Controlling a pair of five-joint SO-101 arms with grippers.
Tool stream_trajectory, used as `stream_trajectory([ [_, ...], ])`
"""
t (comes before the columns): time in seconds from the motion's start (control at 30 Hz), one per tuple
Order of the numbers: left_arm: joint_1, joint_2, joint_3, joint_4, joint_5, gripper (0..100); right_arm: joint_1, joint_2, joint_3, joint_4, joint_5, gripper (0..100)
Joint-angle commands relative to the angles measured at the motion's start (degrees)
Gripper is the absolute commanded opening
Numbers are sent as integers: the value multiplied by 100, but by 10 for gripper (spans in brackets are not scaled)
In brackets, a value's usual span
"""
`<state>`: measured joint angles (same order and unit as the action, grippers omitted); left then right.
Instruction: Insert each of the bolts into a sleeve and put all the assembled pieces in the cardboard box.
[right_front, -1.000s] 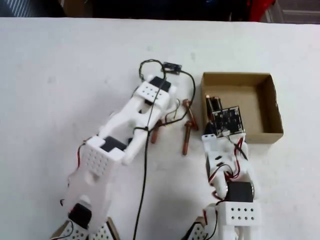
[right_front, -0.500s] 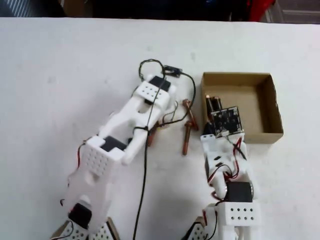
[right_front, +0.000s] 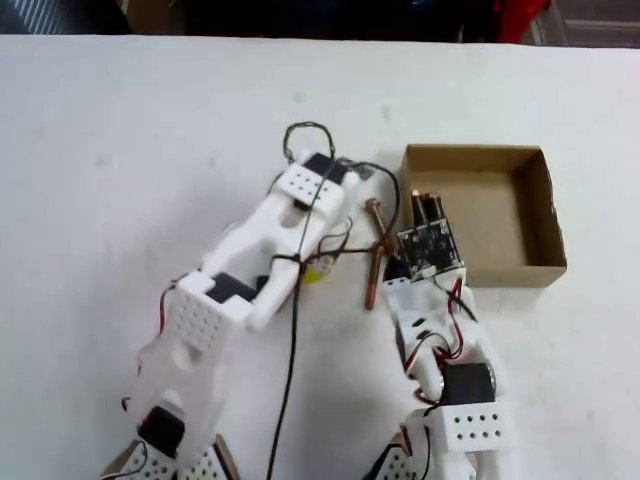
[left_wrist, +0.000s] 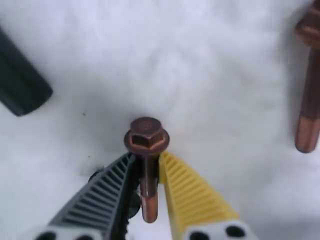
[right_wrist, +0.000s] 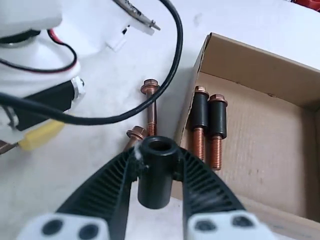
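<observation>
The left gripper (left_wrist: 146, 159) pinches a bolt (left_wrist: 146, 136) by its shank, between one grey ribbed finger and one yellow. The smooth copper shank runs along the fingers, and the hexagonal flanged head sticks out past their tips over the white table (right_front: 120, 150). In the high view this gripper is almost wholly hidden beneath its own white arm near the frame's centre; a sliver of yellow finger shows.

The right gripper (right_wrist: 157, 157) is clamped on a sleeve (right_wrist: 152, 187), a matt black tube with its open bore turned toward the wrist camera. Black ribbed fingers cover its flanks. From above, the wrist's camera board (right_front: 428, 250) hides that sleeve, at the lower left corner of the cardboard box (right_front: 553, 215), right of centre.

Two assembled pieces (right_wrist: 201, 115) lie side by side inside along the box's left wall, long axes parallel to it. Their heads point toward the frame's top, with bare copper ends below the black sleeves.

Just left of the box a loose bolt (right_wrist: 150, 112) lies near vertical in the frame, head upward. A second loose bolt (right_wrist: 135, 134) lies below it, largely hidden behind the left-hand finger in the wrist view.

A dark cylinder (left_wrist: 20, 87) is cut off at the left wrist view's edge; it is another black sleeve.
</observation>
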<state>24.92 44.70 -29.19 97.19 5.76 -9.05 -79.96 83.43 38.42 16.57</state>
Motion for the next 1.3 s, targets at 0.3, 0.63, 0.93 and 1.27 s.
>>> stream_trajectory([
  [0.3,-13,-136,-2259,484,-97,20,136,-84,-79,-145,-44,17],
  [0.63,-593,-1719,-1204,492,-105,20,-453,-84,-70,-523,-44,17],
  [0.93,-1086,-3512,607,413,-712,20,-1314,-84,-70,-1024,-44,17],
  [1.27,-1666,-4892,1952,264,-976,20,-2273,-75,-70,-1675,-53,17],
])
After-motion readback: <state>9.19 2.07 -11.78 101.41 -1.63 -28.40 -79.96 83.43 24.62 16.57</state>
